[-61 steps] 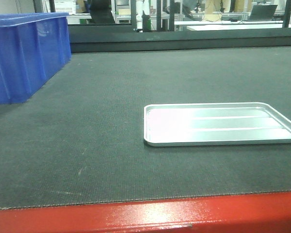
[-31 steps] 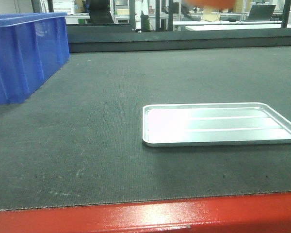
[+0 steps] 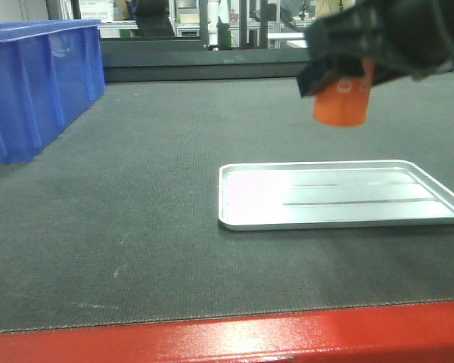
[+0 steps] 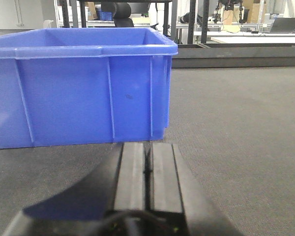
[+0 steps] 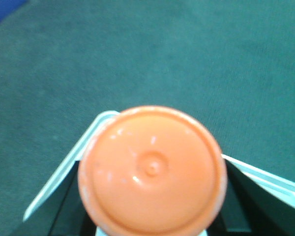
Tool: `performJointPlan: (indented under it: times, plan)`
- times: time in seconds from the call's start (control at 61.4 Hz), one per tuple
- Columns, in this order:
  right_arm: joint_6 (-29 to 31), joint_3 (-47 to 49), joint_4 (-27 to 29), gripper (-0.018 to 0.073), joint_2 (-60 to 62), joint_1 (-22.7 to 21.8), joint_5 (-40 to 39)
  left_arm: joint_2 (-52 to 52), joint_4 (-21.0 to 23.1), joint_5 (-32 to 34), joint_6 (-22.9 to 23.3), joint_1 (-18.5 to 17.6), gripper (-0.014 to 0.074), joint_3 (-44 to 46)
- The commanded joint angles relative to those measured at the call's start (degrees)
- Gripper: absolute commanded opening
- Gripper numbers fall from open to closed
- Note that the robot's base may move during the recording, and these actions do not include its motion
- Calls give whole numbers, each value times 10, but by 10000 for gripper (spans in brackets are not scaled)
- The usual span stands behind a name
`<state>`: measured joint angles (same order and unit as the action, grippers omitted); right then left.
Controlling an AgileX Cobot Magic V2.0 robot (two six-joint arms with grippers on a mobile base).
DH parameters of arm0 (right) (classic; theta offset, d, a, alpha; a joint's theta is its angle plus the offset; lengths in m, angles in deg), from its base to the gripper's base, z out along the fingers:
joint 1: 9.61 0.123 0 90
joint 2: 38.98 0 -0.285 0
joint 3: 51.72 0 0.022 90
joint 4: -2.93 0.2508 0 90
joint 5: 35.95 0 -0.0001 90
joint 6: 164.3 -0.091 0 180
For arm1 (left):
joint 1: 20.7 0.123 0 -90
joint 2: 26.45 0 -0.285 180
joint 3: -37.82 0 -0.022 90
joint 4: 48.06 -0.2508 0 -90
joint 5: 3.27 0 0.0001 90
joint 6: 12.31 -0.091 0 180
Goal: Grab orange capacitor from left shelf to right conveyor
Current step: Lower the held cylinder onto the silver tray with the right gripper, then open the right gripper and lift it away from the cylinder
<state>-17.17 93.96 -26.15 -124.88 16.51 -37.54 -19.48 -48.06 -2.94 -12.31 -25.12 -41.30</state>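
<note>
My right gripper [image 3: 340, 79] is shut on the orange capacitor [image 3: 340, 102] and holds it in the air above the far part of the small silver tray [image 3: 340, 195]. In the right wrist view the capacitor's round end [image 5: 152, 169] fills the space between the dark fingers [image 5: 69, 206], with the tray's corner [image 5: 64, 172] below. The dark belt of the right conveyor [image 3: 136, 189] lies under everything, with its red edge frame [image 3: 227, 336] at the front. My left gripper [image 4: 147, 167] is shut and empty, low over the belt, facing a blue bin. The left shelf is out of view.
A large blue plastic bin [image 3: 30, 83] stands on the belt at the far left and shows close ahead in the left wrist view [image 4: 78, 88]. A black rail [image 3: 204, 64] runs along the belt's far edge, with workbenches behind.
My right arm has come into the front view from the top right, carrying the orange capacitor down over the silver tray. The view has shifted slightly to the right.
</note>
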Motion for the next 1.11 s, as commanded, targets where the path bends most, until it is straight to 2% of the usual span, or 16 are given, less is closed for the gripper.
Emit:
performJointPlan:
  times: [0.0, 0.179, 0.342, 0.424, 0.505, 0.603, 0.652, 0.929, 1.091]
  plan:
    - [-1, 23, -8, 50, -12, -5, -69, 6, 3, 49, 0, -3, -105, 4]
    - [-1, 23, -8, 54, -72, -7, -85, 6, 3, 49, 0, -3, -105, 4]
    - [-1, 23, -8, 113, -108, -17, -117, 6, 0, 49, 0, -3, -105, 4]
    - [-1, 23, -8, 204, -119, -21, -138, 6, 3, 49, 0, -3, -105, 4]
    - [-1, 23, -8, 343, -121, -21, -146, 6, 3, 49, 0, -3, -105, 4]
    - [-1, 23, -8, 568, -121, -21, -148, 6, 3, 49, 0, -3, -105, 4]
    - [-1, 23, -8, 637, -121, -21, -148, 6, 3, 49, 0, -3, -105, 4]
    - [-1, 23, -8, 624, -113, -21, -143, 6, 0, 49, 0, -3, -105, 4]
    - [-1, 23, -9, 624, -66, -20, -161, 6, 3, 49, 0, -3, -105, 4]
